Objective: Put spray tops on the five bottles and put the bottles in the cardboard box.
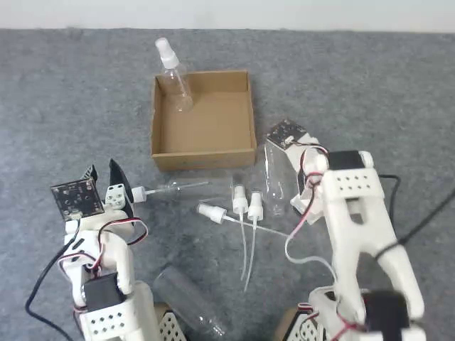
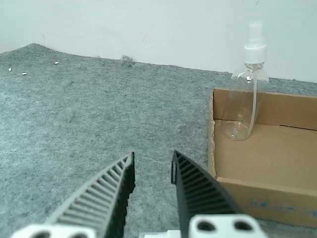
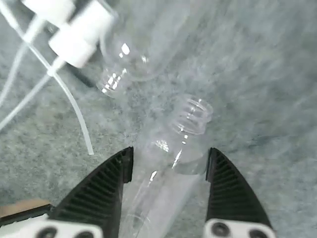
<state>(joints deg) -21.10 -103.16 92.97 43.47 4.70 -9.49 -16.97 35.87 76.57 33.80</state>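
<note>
**Right jaws straddle an uncapped bottle; one capped bottle stands in the box**

In the upper middle of the high view sits a brown open-topped cardboard box (image 1: 202,121) (image 2: 267,148). A clear plastic bottle with a white spray top (image 1: 174,78) (image 2: 245,104) stands upright in its far left corner.

The right gripper (image 3: 168,151) is partly open, one black ribbed finger on each side of an uncapped clear plastic bottle (image 3: 190,119) (image 1: 274,174). That bottle lies right of centre, just below the box; whether the pads actually press on it cannot be made out.

The left gripper (image 2: 152,161) (image 1: 103,170), at the left of the high view, has its jaws a little apart and holds nothing, above the grey felt table cover (image 1: 71,92).

Three loose white spray tops (image 1: 239,199) with long tubes lie at centre. A second capped bottle (image 1: 170,190) lies just left of them. Another clear uncapped bottle (image 1: 188,298) lies at the lower middle.
</note>
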